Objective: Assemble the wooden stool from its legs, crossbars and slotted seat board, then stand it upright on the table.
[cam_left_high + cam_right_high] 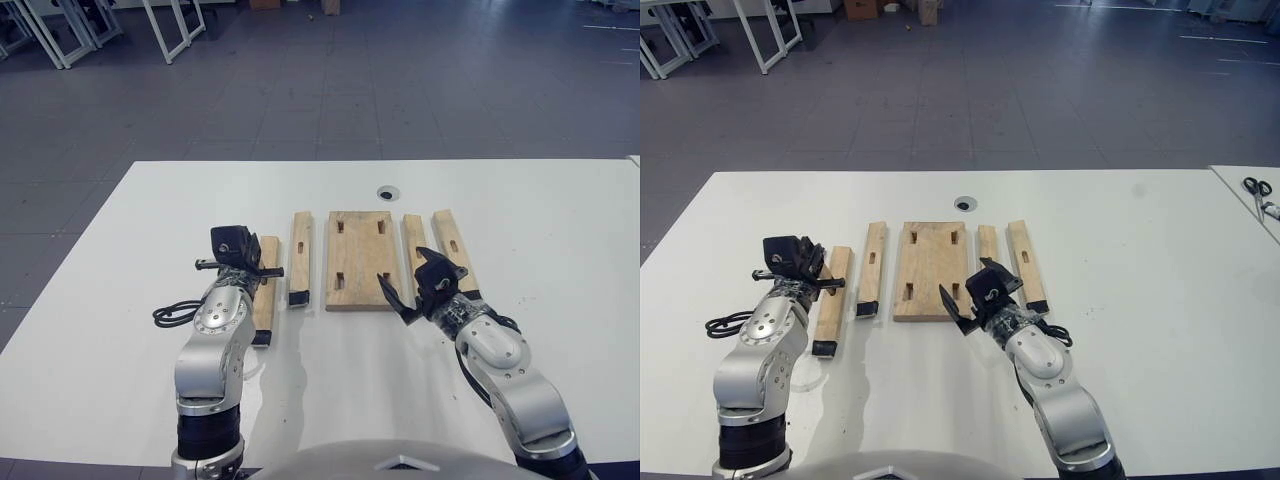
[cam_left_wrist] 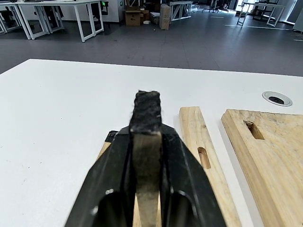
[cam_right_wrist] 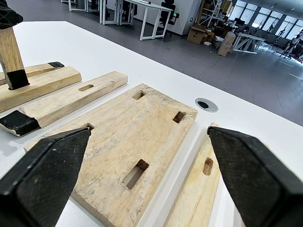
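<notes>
A white desk (image 1: 560,300) carries the stool's seat board and legs. The slotted seat board (image 1: 358,262) lies flat about midway between the desk's left and right edges, nearer the far edge than the near one, with four small slots cut through it, two toward its far end and two toward its near end.

Four wooden legs lie flat alongside it, two on each side, all running from far edge to near edge. The outer left leg (image 1: 267,305) sits closest to the near edge. The inner left leg (image 1: 300,255) is just beside the board's left side. The inner right leg (image 1: 413,240) is just beside the board's right side, and the outer right leg (image 1: 450,245) lies next to it, slightly angled. Each leg has a slot in its face, and the near ends that show are wrapped in black.

The left end effector (image 1: 238,262) hangs over the outer left leg, clamped on a thin wooden crossbar (image 2: 147,123) with a black tip.

The right end effector (image 1: 415,283) hovers over the board's near right corner and the inner right leg, its fingers (image 3: 47,175) spread wide with nothing between them.

A black cable (image 1: 175,315) hangs looped from the left arm's wrist, and a round grommet hole (image 1: 388,192) sits beyond the board's far end
</notes>
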Motion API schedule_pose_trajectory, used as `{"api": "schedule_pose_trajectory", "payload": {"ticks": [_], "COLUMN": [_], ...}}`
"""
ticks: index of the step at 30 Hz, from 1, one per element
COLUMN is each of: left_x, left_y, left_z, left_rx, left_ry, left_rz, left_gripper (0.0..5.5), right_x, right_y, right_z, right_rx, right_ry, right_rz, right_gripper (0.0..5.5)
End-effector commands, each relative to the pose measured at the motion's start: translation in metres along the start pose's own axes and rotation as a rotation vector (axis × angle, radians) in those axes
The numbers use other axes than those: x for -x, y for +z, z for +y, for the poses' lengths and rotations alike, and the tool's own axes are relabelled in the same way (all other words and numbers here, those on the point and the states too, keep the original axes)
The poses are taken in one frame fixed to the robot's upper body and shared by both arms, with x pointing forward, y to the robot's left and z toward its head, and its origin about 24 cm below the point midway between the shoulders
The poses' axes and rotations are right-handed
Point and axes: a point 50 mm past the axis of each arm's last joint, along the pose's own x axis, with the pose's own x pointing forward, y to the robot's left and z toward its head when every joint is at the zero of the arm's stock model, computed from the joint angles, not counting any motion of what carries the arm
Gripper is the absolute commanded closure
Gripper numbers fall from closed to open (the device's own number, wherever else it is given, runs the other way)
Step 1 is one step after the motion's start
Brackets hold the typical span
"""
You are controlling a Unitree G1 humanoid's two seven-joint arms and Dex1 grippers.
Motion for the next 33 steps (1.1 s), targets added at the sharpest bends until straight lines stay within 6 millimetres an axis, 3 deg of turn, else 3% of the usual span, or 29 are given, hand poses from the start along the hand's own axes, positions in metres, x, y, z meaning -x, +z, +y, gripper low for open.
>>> {"api": "schedule_pose_trajectory", "payload": {"ticks": [1,9,15,18,20,23,26,31,33], "left_x": [0.001,-0.001,0.000,-0.003,-0.012,-0.030,-0.035,-0.026,-0.030], "left_y": [-0.021,0.009,0.057,0.100,0.119,0.115,0.117,0.164,0.149], "left_z": [0.000,0.007,0.011,0.011,0.012,0.017,0.019,0.018,0.017], "left_rx": [0.001,-0.028,-0.069,-0.060,-0.040,0.044,0.061,0.072,0.073], "left_ry": [0.017,0.052,0.054,0.023,-0.006,-0.046,-0.070,-0.117,-0.117], "left_rz": [0.124,0.033,-0.093,-0.197,-0.222,-0.140,-0.136,-0.301,-0.241], "left_gripper": [4.41,3.23,3.19,3.19,3.19,3.19,3.19,3.19,3.19], "right_x": [-0.001,0.000,0.001,0.001,0.000,-0.001,-0.001,-0.001,-0.001], "right_y": [0.002,0.002,0.001,0.000,0.000,0.000,0.000,0.000,0.000], "right_z": [-0.003,-0.005,-0.004,-0.004,-0.003,-0.002,-0.002,-0.003,-0.003], "right_rx": [0.015,0.019,0.012,0.007,0.002,-0.002,-0.001,0.002,0.003], "right_ry": [-0.005,-0.022,-0.034,-0.046,-0.047,-0.038,-0.038,-0.036,-0.033], "right_rz": [-0.011,-0.007,-0.001,0.001,0.001,0.001,0.000,0.001,0.001], "right_gripper": [0.95,0.95,0.95,0.95,0.95,0.95,0.95,0.95,0.95]}}
